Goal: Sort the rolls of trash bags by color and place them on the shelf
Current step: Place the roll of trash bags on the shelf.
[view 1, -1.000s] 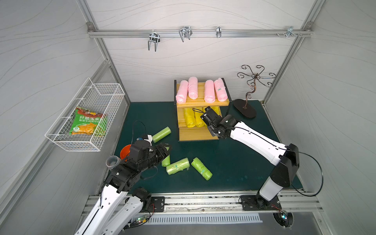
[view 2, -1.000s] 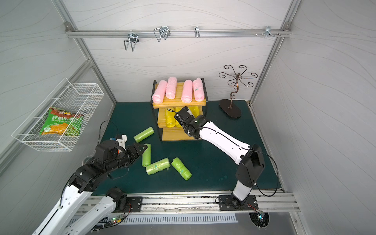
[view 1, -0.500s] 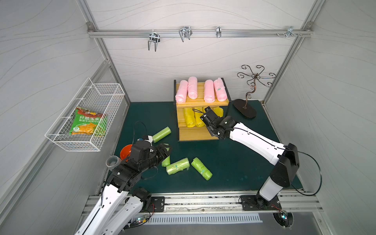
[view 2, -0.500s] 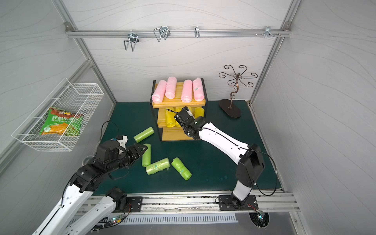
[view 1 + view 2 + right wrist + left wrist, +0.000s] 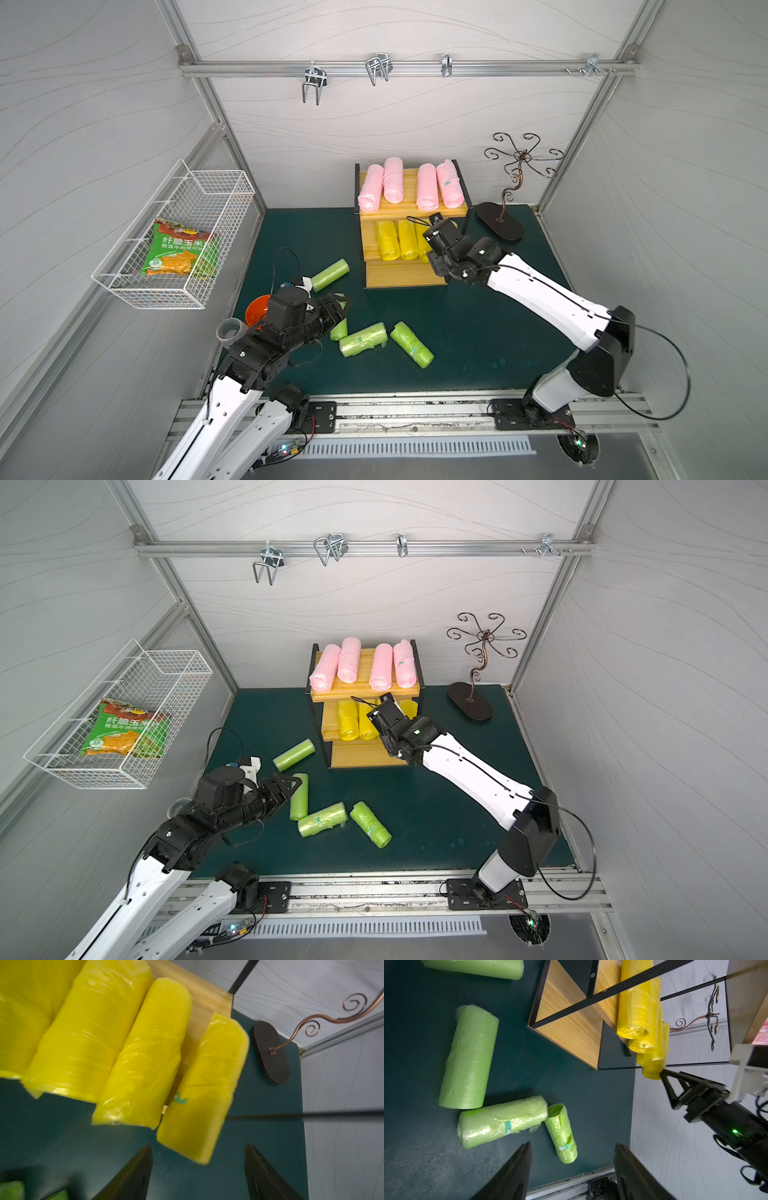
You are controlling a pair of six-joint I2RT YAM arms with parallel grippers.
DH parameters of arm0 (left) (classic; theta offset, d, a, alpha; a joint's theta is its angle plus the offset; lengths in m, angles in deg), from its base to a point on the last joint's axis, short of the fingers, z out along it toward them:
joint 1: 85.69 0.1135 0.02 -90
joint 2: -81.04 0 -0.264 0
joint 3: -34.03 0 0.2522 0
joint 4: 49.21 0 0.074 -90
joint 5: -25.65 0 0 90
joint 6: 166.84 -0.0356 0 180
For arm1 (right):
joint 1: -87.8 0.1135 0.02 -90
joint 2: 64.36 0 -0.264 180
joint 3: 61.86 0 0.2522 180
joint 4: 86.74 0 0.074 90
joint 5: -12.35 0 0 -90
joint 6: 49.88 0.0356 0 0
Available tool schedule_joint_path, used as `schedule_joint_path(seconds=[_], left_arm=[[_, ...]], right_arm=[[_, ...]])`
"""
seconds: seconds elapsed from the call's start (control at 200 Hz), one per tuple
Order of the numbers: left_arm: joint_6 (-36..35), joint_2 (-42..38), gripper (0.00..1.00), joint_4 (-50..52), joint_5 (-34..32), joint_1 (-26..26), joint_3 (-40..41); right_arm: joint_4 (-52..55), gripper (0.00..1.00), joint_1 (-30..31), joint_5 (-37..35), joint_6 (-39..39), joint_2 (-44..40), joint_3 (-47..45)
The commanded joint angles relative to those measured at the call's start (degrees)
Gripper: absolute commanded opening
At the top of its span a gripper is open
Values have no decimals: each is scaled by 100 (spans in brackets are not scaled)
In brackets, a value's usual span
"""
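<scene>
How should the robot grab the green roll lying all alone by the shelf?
Around its middle, from straight above, jaws across its short width. The green roll lies flat on the mat with bare space along both long sides, so the jaws probably fit.

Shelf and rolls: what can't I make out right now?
- End yellow roll, beside the jewelry stand: blurred in the right wrist view; the right pincer hides most of it in both top views, so its seating is unclear.
- One green roll: cut off by the left wrist view's edge.
</scene>
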Motion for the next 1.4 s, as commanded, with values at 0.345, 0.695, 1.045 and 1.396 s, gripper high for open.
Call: schedule_joint_path(seconds=[0.345, 0.695, 1.045, 1.396], left_arm=[[-93, -33, 67, -181, -133, -27, -84], [-98, -102, 67, -31, -202, -27, -83], [-103, -81, 67, 60, -248, -27, -77], [-103, -70, 66, 60, -255, -27, -16]], right_arm=[[-413, 32, -2041, 2310, 1050, -2238, -948], [-616, 0, -4107, 5725, 1432, -54, -194], [-1567, 0, -4088, 7027, 2116, 1414, 366], [-2550, 0, -4065, 7900, 2904, 1861, 353]])
